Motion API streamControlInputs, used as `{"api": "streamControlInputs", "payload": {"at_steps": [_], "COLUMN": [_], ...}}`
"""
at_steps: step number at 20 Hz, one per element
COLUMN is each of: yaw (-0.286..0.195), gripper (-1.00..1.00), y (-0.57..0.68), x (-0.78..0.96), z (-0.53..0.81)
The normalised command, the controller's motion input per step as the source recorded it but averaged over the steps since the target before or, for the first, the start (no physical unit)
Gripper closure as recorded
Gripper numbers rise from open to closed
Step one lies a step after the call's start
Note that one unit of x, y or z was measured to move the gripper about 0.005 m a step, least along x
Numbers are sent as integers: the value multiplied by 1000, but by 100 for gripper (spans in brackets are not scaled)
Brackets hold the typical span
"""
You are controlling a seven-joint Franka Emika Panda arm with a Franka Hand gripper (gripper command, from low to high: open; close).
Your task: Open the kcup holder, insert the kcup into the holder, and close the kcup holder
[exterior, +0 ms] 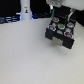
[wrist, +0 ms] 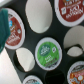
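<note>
White tabletop (exterior: 25, 55) fills most of the exterior view, with a dark, cluttered strip along the far edge and a large white column standing there toward the exterior view's left. Toward the exterior view's right sits the kcup holder (exterior: 51, 34), a black boxy unit whose tray of round slots lies open to the camera above; several pods with coloured tops show in it, though that view is too small to count them. The wrist view looks straight down on the tray (wrist: 30, 37). The kcup (wrist: 47, 52), with its round green top, sits in one of the middle slots. A pod with a red top (wrist: 71, 11) fills a slot at one corner, and another red-topped pod (wrist: 12, 31) fills a slot on the opposite side, partly behind a blurred green shape at the picture's edge. Several neighbouring slots (wrist: 39, 12) are bare, showing the white surface through their round openings. Two more pods are cut off at the picture's edge, their tops too cropped to make out. The arm hangs directly over the holder, with the gripper (exterior: 59, 11) just above the tray; whether its fingers are spread or closed cannot be told, and the wrist view shows nothing held between them.
</note>
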Motion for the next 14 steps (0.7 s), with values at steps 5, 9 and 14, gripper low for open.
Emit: {"api": "streamControlInputs", "payload": {"at_steps": [5,9,14], "yaw": [48,43,43], "gripper": [-100,-100,-100], "y": [-379,-377,-307], "x": [561,591,661], "z": [149,86,15]}}
